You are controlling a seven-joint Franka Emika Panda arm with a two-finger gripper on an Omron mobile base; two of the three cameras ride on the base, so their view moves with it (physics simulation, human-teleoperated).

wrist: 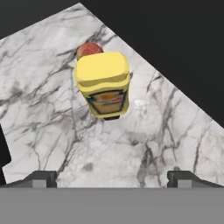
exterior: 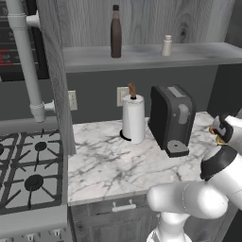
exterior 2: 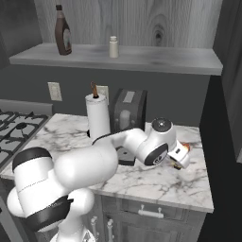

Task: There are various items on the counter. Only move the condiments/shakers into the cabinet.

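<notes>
A: Jaws first. The gripper (wrist: 112,177) is standing spread wide, nothing between its tips, both showing at 6 o'clock in the hand view. It is holding nothing.

B: Why spread that wide?

A: Judging by the framing, it is lining up on the yellow squeeze bottle (wrist: 103,84), which is sitting at about 12 o'clock from the jaws, apart from them, seen from above. Wide jaws are needed to straddle its broad body.

B: Something red is peeking out behind it?

A: A rounded red-orange thing (wrist: 89,49), touching or just beside the bottle's far side at 11 o'clock. Cannot tell what it is.

B: Where is all this sitting?

A: On the counter (exterior 2: 156,182), near its right end, close to the edge. In the right base view the gripper (exterior 2: 181,159) is hanging low over that spot, at 3 o'clock from the black coffee machine (exterior 2: 125,113); the paper-towel roll (exterior 2: 98,116) is just beside the machine at its 9 o'clock.

B: And the other condiments?

A: The dark brown bottle (exterior: 116,32) and the small shaker (exterior: 166,45) are already standing upright on the shelf of the cabinet (exterior: 198,53), well apart. So the yellow one looks like the last to go.
</notes>
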